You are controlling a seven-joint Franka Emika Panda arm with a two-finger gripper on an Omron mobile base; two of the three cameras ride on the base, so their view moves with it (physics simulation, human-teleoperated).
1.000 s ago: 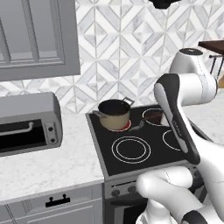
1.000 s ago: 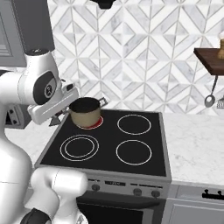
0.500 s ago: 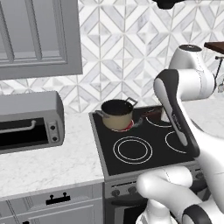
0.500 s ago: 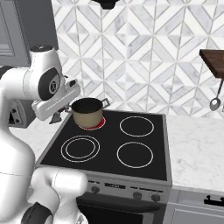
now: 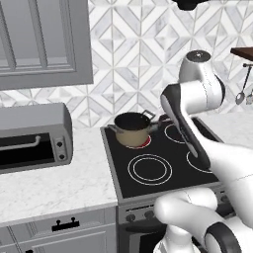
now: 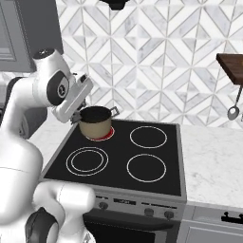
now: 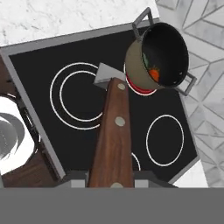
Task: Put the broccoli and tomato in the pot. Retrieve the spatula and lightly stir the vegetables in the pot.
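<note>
The tan pot (image 5: 131, 128) (image 6: 96, 122) stands on the back-left burner of the black stove (image 6: 118, 161). Looking down into it in the hand view, the pot (image 7: 140, 57) holds the red tomato (image 7: 154, 74) and the green broccoli (image 7: 145, 59) against its dark inside. My gripper (image 7: 111, 180) is shut on the spatula's reddish-brown handle (image 7: 114, 131). Its grey blade (image 7: 104, 74) hangs over the stove just beside the pot's wall, outside the rim. In the right base view my hand (image 6: 78, 97) hovers close to the pot's left side.
The burner under the pot glows red (image 7: 139, 86). A grey toaster oven (image 5: 29, 138) sits on the marble counter left of the stove. A wooden shelf (image 6: 231, 66) with a hanging ladle (image 6: 233, 112) is at the far right.
The views have shifted slightly with the base. My hand, with the spatula in it, has swung closer to the pot's left side. The pot has stayed put.
</note>
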